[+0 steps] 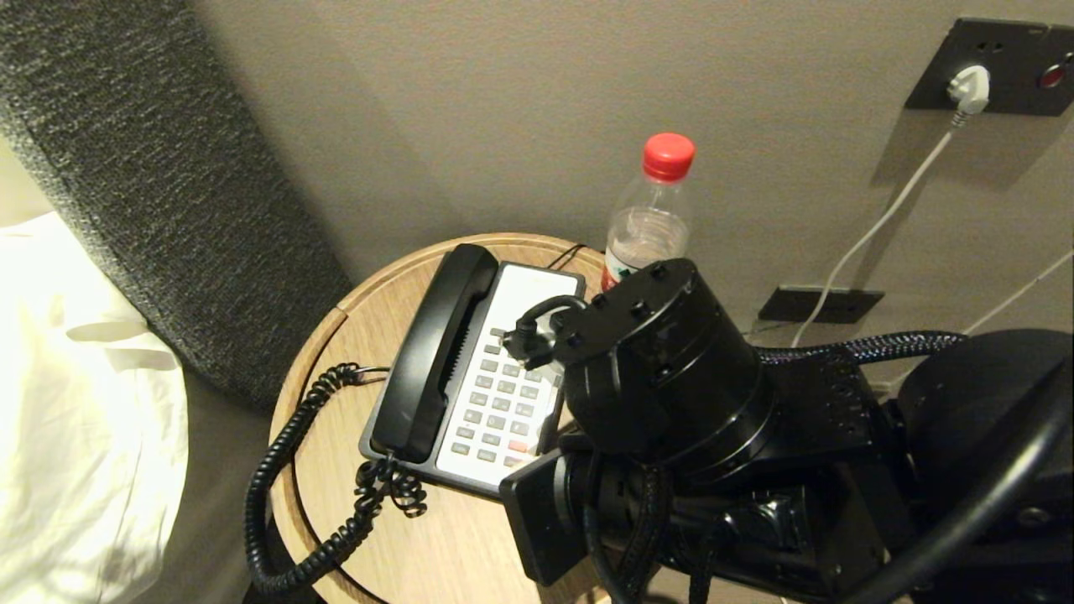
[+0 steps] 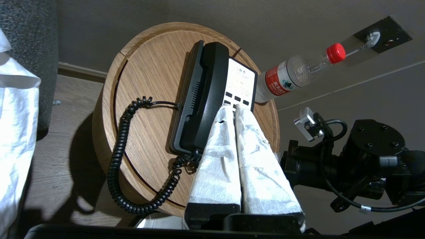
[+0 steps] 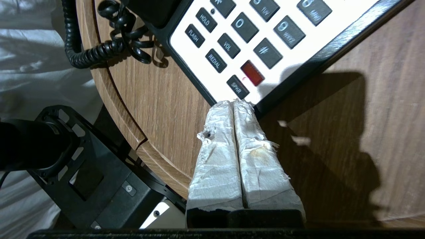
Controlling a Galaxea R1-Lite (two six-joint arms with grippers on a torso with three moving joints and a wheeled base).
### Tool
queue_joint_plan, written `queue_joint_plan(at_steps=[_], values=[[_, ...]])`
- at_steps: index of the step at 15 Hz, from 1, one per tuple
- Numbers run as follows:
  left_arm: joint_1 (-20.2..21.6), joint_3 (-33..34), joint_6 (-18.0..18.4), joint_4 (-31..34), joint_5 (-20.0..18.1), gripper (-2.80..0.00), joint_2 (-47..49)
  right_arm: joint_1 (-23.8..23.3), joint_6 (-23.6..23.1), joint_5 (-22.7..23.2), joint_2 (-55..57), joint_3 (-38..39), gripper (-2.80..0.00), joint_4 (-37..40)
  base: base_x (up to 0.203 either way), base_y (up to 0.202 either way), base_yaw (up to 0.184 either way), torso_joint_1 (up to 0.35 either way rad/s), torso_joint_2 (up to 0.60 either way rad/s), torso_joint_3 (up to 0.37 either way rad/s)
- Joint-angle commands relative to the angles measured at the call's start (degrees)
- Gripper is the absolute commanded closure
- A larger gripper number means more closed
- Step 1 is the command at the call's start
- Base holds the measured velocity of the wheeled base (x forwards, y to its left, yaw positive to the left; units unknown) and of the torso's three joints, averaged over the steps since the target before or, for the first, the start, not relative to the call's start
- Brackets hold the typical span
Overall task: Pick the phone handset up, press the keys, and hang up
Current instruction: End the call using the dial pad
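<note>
The glossy black phone handset (image 1: 436, 352) (image 2: 206, 99) lies in its cradle on the left side of the phone base (image 1: 537, 289). Its coiled cord (image 1: 285, 470) (image 2: 119, 156) loops over the table's edge. The grey keys (image 3: 252, 43) sit on a white panel. My right gripper (image 3: 234, 102) is shut and empty, its white-wrapped tips at the base's near corner beside the SPKR key (image 3: 237, 87). My right arm (image 1: 663, 361) covers the keypad's right side in the head view. My left gripper (image 2: 233, 108) is shut and empty, held off to the near side of the phone.
The phone stands on a round wooden table (image 1: 377, 335) (image 2: 149, 73). A clear bottle with a red cap (image 1: 650, 218) (image 2: 289, 78) stands behind the phone by the wall. White bedding (image 1: 75, 403) and a grey headboard (image 1: 168, 193) lie to the left. A white plug (image 1: 969, 88) sits in a wall socket.
</note>
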Motion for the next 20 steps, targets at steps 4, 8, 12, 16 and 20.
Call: queue_joint_plan(at_steps=[4,8,12,16,20], values=[[0.11,0.28,-0.2,-0.22,-0.03,0.0,-0.04,-0.53,0.05,-0.15,0.96,-1.03,0.0,0.04,0.0,0.0,0.0,0.0,0.0,0.0],[0.08,0.35,-0.16,-0.14,-0.03,0.0,-0.55,-2.12,-0.11,-0.17,2.27,-1.45,0.0,-0.06,0.0,0.0,0.0,0.0,0.0,0.0],[0.11,0.46,-0.2,-0.14,-0.03,0.0,-0.56,-2.94,-0.15,-0.26,2.66,-0.83,0.0,-0.02,0.0,0.0,0.0,0.0,0.0,0.0],[0.2,1.78,-0.2,-0.14,-0.03,0.0,-1.36,-2.94,0.05,-0.17,-0.33,-1.44,0.0,0.04,0.0,0.0,0.0,0.0,0.0,0.0],[3.23,1.47,-5.2,0.39,-0.76,0.0,-1.71,-2.69,0.04,-1.44,-5.87,-1.36,0.0,0.68,0.0,0.0,0.0,0.0,0.0,0.0]])
